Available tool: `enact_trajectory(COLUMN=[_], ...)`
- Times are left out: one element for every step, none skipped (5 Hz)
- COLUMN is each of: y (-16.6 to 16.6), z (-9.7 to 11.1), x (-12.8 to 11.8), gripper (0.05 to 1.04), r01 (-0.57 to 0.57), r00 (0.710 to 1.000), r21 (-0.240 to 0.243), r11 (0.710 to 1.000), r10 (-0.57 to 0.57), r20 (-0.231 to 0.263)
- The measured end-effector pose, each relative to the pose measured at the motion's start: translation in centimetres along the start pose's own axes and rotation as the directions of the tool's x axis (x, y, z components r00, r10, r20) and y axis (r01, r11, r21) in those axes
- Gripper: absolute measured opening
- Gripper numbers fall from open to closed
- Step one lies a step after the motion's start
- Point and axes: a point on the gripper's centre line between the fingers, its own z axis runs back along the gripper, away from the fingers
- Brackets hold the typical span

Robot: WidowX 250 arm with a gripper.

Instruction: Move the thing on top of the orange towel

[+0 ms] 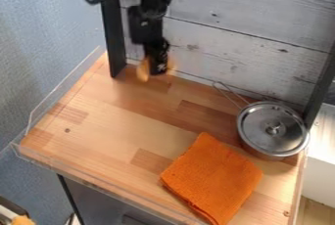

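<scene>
A: Starting at the left, what worries you?

B: The tool (157, 68) hangs by the wall (216, 26), well apart from the pot. There are tan patches (142, 71) beside it, too blurred to name, so I can't tell whether it's apart, together or clamped on something. If it does carry a thing, crossing the surface (98, 111) low could knock that loose.

A: And next along?

B: The orange towel (212, 177). It lies with creases along its edge, so a base dragged in from the side would probably ruck it up or push it away. Lift, then lower.

A: So which thing has to move?

B: I'd guess the steel pot (250, 143), at the right, just beside the towel rather than on it. Its wire handle (229, 96) points back to the wall. Grip only that, and the weight could swing the pot down or twist it free.

A: What about the lid (262, 116)?

B: It looks merely set on top. A tilt might slide it off, and the dark post (321, 84) close behind could catch the rim.
</scene>
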Motion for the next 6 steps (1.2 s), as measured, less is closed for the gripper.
enact_trajectory(y=[2.8,6.0,9.4,12.2,14.6,15.9], z=[1.8,2.2,2.9,2.7,2.2,0.8], x=[-2.4,-2.9,-3.7,-4.3,-4.8,-4.5], gripper=[0.654,0.654,0.654,0.654,0.654,0.654], r01=[0.088,0.125,0.183,0.216,0.265,0.288], r00=[0.995,0.989,0.98,0.974,0.963,0.957], r21=[0.005,0.025,0.031,0.047,0.046,0.063], r11=[0.996,0.992,0.983,0.975,0.963,0.956], r10=[-0.087,-0.123,-0.18,-0.212,-0.262,-0.285], r20=[-0.057,-0.078,-0.083,-0.084,-0.064,-0.053])
